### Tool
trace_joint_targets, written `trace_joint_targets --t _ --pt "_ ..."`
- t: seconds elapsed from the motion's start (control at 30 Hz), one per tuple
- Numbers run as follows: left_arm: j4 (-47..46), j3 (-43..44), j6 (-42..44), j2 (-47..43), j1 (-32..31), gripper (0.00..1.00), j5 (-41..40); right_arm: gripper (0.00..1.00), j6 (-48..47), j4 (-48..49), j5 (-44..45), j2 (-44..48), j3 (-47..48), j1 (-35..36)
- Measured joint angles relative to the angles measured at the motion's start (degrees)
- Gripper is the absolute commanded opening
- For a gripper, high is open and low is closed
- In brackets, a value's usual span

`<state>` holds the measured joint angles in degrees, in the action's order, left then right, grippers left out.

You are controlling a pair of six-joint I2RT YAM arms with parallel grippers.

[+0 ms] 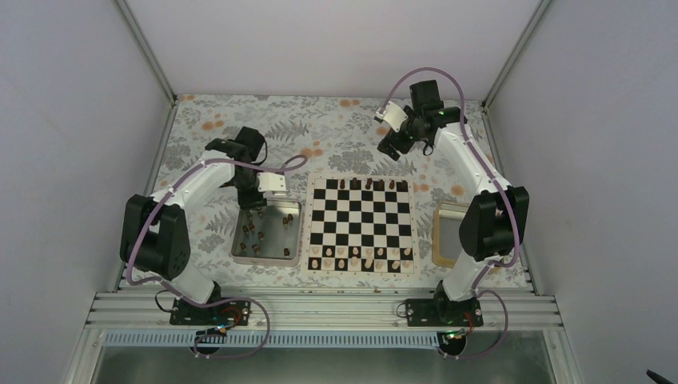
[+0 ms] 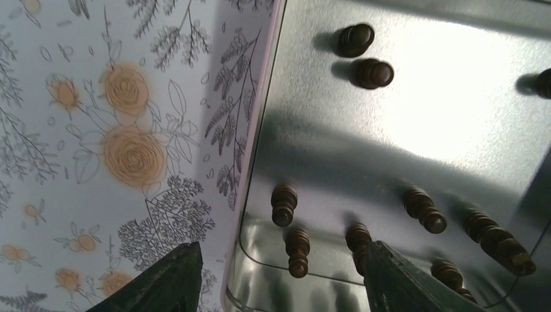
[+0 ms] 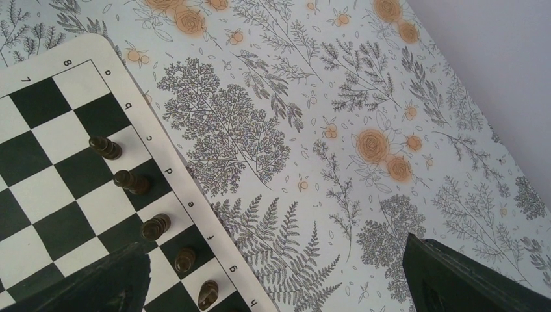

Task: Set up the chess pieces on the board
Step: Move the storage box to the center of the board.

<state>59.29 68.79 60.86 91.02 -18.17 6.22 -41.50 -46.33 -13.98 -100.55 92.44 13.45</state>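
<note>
The floral surface (image 1: 200, 120) is carrying the board (image 1: 361, 224) at its middle, with the shiny metal tray (image 1: 284, 244) just to its left. I am holding my left gripper (image 2: 284, 245) released over the tray's corner, one finger outside the rim and nothing between them. I am hanging my right gripper (image 3: 273, 253) spread wide and empty beyond the board's far edge. Dark brown chess pieces (image 2: 284, 205) are sitting in the tray; others are standing along the board's far row.
</note>
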Motion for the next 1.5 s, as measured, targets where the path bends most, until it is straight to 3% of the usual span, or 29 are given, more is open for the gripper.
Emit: trace_joint_targets --t 0.13,0.47,0.87,1.5 --pt "-0.24 -1.01 0.28 0.79 1.42 0.58 0.02 1.0 -0.02 -0.02 -0.11 0.0 0.0 0.02" --pt "1.27 -2.01 0.87 1.86 1.68 0.34 2.23 1.0 -0.02 -0.02 -0.11 0.0 0.0 0.02" --pt "-2.58 -7.48 -0.35 3.37 1.68 0.37 -0.44 1.0 -0.02 0.0 -0.09 0.0 0.0 0.02" --pt "-8.0 -7.74 -1.81 3.41 1.68 0.38 -1.81 1.0 -0.02 0.0 -0.09 0.0 0.0 0.02"
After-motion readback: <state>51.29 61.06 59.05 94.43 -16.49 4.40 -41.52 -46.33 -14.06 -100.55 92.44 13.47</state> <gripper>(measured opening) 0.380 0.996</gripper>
